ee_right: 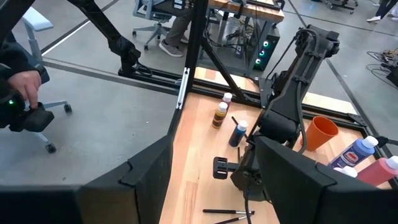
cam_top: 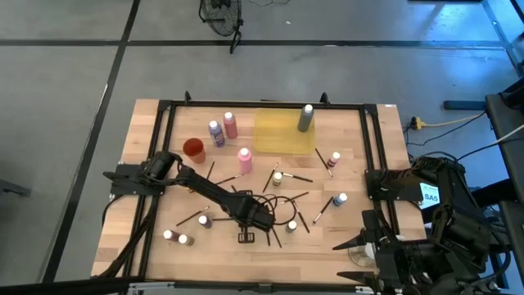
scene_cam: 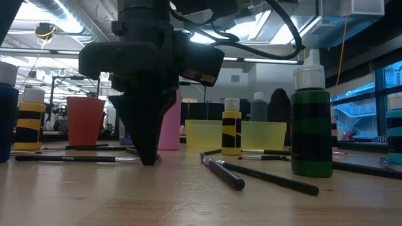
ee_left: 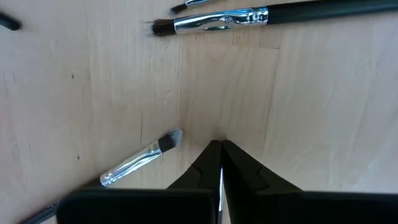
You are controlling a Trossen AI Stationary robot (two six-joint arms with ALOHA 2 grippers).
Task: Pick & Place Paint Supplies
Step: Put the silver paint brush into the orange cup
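Down, left tool (ee_left: 219,149) pinched closed.

Red cup (cam_top: 193,149), yellow tray (cam_top: 282,131)

Eleven white-capped paint bottles (cam_top: 244,158): one on the yellow tray (cam_top: 274,135), ten off it. One red cup (cam_top: 193,149) left of the tray. Roughly ten paintbrushes (cam_top: 299,177) below it; overlapping ones prevent an exact count.

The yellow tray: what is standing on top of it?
On the yellow tray one grey bottle stands upright near its far right corner. The rest of the tray is bare; what lies under it is hidden.
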